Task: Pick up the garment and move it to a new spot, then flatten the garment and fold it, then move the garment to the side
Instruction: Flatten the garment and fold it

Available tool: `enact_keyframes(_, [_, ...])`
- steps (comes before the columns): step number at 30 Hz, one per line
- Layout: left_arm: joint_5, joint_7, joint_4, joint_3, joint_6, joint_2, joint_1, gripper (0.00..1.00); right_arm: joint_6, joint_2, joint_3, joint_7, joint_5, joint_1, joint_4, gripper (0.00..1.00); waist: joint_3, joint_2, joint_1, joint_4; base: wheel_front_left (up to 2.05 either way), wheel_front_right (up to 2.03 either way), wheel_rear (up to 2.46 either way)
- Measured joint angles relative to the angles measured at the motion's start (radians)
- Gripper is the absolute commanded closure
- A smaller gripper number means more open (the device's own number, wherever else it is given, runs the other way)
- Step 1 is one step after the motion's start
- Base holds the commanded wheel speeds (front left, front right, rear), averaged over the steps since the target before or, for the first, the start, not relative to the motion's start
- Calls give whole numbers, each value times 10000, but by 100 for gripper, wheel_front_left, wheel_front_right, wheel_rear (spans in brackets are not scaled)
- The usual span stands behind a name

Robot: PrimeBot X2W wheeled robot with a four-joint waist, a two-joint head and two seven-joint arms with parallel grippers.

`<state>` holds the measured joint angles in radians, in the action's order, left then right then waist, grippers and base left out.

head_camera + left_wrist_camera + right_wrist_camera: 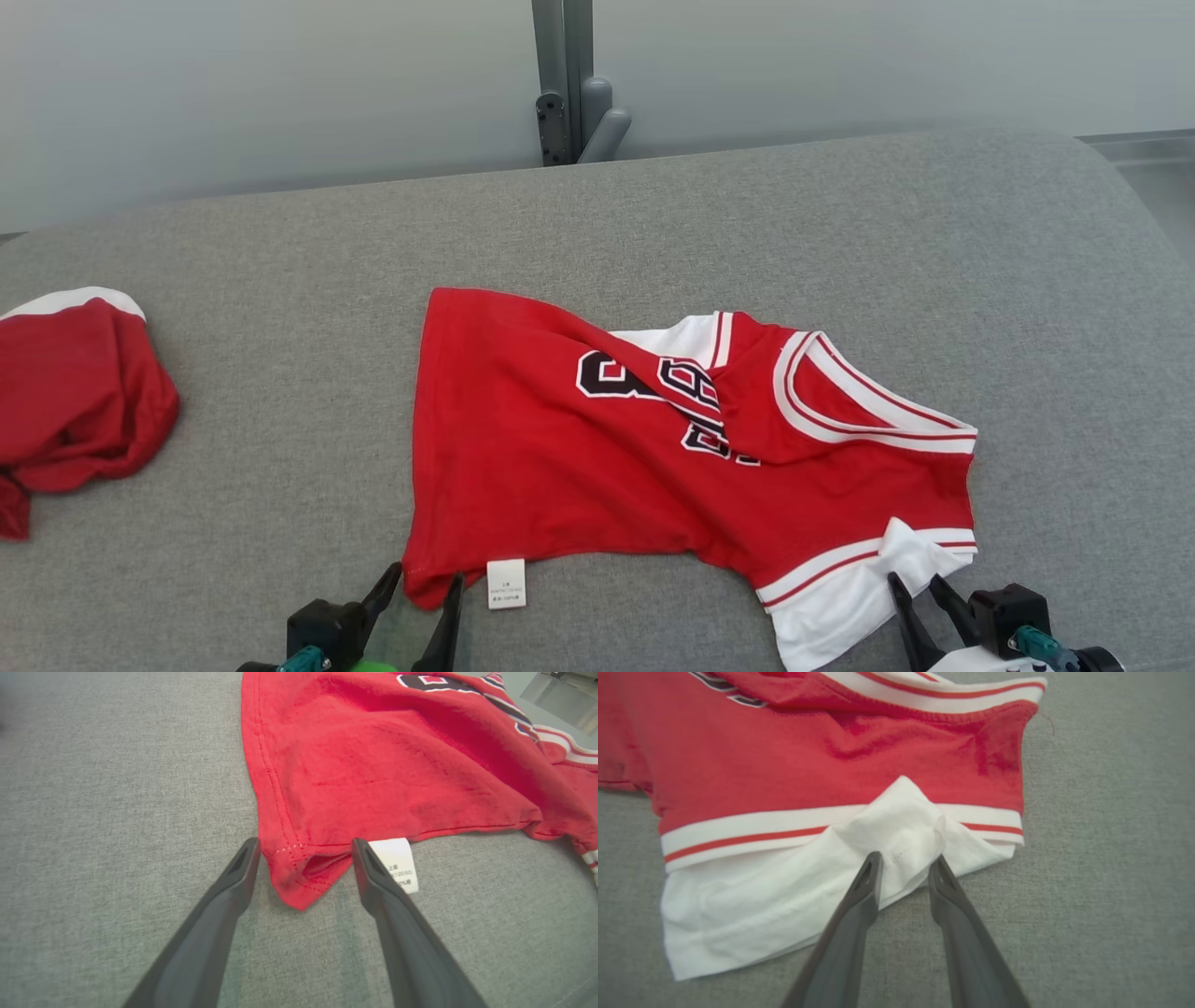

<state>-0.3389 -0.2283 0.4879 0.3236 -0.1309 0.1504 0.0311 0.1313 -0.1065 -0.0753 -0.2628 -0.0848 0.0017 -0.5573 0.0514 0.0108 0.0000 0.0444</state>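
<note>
At the front edge of the surface (280, 243), our left gripper (306, 851) stands released astride the hem of the garment (560, 467), our right gripper (908, 863) half-closed on its sleeve; we cannot tell if it grips, and a shallow pinch may slip.

Two red garments, a jersey (597, 448) and a bundle (75, 401), one white label (506, 583), four dark fingers (444, 627).

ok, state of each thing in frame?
jersey: rumpled on the grey cushion, top folded over.
care label: lying flat at near hem.
second red garment: crumpled heap, far left.
left hand: open, straddling jersey's hem corner.
right hand: partly closed around white fabric, grip unclear.
</note>
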Motion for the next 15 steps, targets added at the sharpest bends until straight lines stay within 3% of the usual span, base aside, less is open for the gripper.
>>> enact_keyframes(10, [-286, 71, 305, 159, 0, 10, 34, 0, 0, 2, -69, 0, -56, -46, 140, 59, -17, 0, 0, 13, 0, 0, 0])
enact_keyframes(12, [-299, 69, 372, 176, 0, 6, 107, 0, 0, 0, -100, 0, -98, -46, 148, 65, -6, 0, 0, 18, 0, 0, 0])
enact_keyframes(13, [-303, 69, 397, 180, 0, 2, 166, 4, 0, 0, -117, 0, -104, -47, 151, 71, 0, 0, 0, 24, 0, 0, 0])
enact_keyframes(15, [-336, 56, 454, 203, 0, -6, 251, 33, 0, -2, -140, 0, -132, -48, 151, 80, 9, 0, 0, 36, 0, 0, 0])
